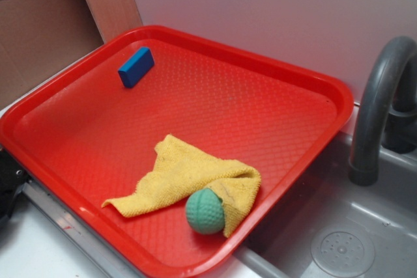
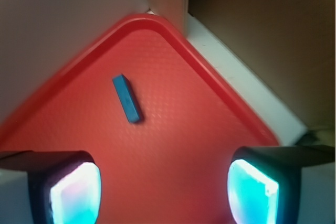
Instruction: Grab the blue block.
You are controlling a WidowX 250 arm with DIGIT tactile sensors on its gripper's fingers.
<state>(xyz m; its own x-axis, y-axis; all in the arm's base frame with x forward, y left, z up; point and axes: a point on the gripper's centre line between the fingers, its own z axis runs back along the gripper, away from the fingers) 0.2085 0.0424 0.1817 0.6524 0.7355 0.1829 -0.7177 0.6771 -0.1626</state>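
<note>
Only the gripper's two fingertips show, cut off and spread wide, empty. The red tray holds the blue block near its far corner, with a yellow cloth and green ball at its near edge.

We see the red tray from above at an angle in the exterior view. Our wrist camera looks down past the claw toward its far corner; both views share the blue block.

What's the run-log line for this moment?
phase: approach | gripper: open, empty | blue block: untouched, far corner of red tray | contact: none
</note>
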